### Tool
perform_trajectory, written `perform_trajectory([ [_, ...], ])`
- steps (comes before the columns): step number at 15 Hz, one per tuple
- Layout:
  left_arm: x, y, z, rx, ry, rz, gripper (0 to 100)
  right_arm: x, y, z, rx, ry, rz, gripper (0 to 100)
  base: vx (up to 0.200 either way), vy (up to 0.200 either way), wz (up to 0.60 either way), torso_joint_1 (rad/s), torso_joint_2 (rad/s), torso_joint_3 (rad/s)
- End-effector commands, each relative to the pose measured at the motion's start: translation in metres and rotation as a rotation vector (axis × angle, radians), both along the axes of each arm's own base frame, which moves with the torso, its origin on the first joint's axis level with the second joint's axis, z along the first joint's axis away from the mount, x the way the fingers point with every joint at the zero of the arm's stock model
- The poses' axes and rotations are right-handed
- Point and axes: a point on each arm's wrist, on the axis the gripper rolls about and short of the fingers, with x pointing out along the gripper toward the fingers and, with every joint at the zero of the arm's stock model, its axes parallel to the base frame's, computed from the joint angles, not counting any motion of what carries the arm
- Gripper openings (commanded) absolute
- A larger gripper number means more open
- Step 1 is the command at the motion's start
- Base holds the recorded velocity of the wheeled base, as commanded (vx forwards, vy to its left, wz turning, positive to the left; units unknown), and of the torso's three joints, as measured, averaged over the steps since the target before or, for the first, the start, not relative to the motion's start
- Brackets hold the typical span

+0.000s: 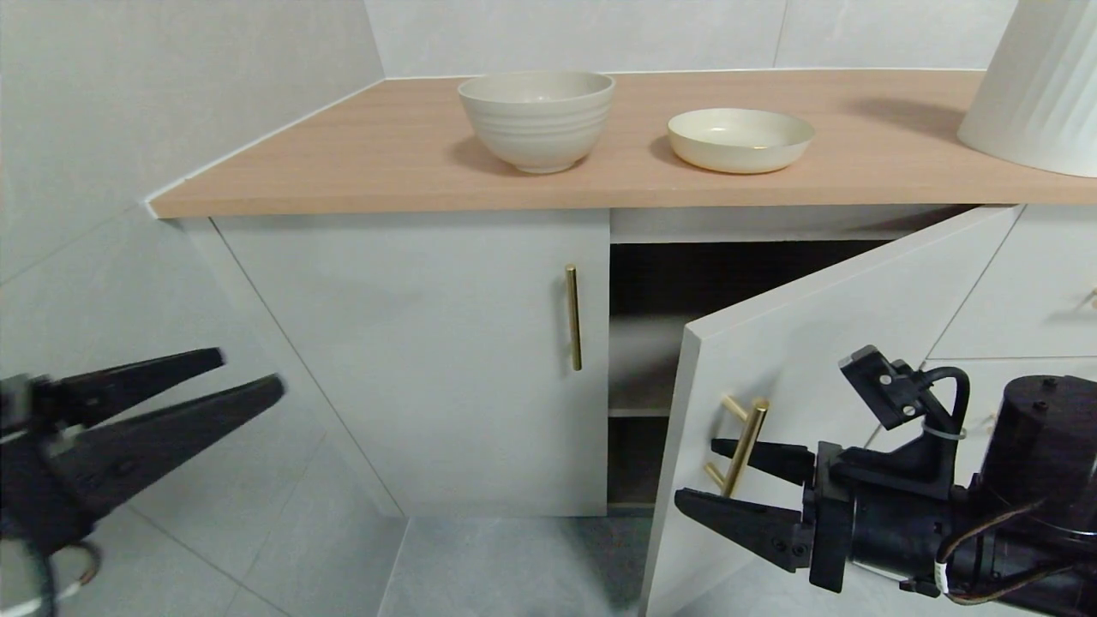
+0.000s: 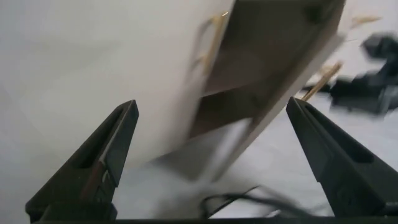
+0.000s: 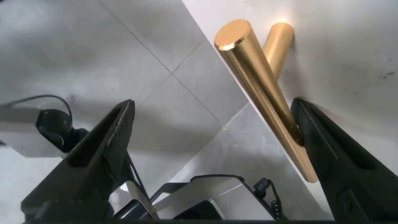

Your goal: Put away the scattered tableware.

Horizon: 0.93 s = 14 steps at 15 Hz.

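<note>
A deep cream bowl (image 1: 537, 120) and a shallow cream dish (image 1: 740, 139) stand apart on the wooden countertop (image 1: 360, 163). Below them the right cabinet door (image 1: 823, 343) hangs open, while the left door (image 1: 411, 360) is closed. My right gripper (image 1: 698, 471) is open at the open door's gold handle (image 1: 744, 441). In the right wrist view the handle (image 3: 261, 93) lies between the spread fingers of that gripper (image 3: 212, 107), close to one finger (image 3: 323, 155). My left gripper (image 1: 248, 370) is low at the left, open and empty (image 2: 211, 107), well short of the cabinet.
A tall white ribbed object (image 1: 1037, 86) stands at the counter's right end. The open cabinet holds a shelf (image 1: 643, 360) in a dark interior. Tiled walls close in the left side, and grey floor (image 1: 497, 566) lies in front of the cabinet. The closed door has a gold handle (image 1: 572, 317).
</note>
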Motion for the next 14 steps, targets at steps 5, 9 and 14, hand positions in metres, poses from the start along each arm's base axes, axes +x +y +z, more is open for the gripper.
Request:
perform_trajectory([
  [5, 0.136, -0.102, -0.066, -0.093, 0.061, -0.12, 100, -0.001, -0.001, -0.001, -0.003, 0.0, -0.005, 100, 0.0, 0.0, 0.0, 0.0, 0.0, 0.0],
  [9, 0.114, -0.142, -0.071, -0.081, 0.085, -0.251, 100, 0.0, 0.0, -0.004, -0.012, 0.01, -0.005, 100, 0.0, 0.0, 0.0, 0.0, 0.0, 0.0],
  [14, 0.112, -0.165, -0.083, -0.061, 0.11, -0.291, 100, 0.0, 0.0, -0.006, -0.017, 0.017, -0.002, 100, 0.0, 0.0, 0.0, 0.0, 0.0, 0.0],
])
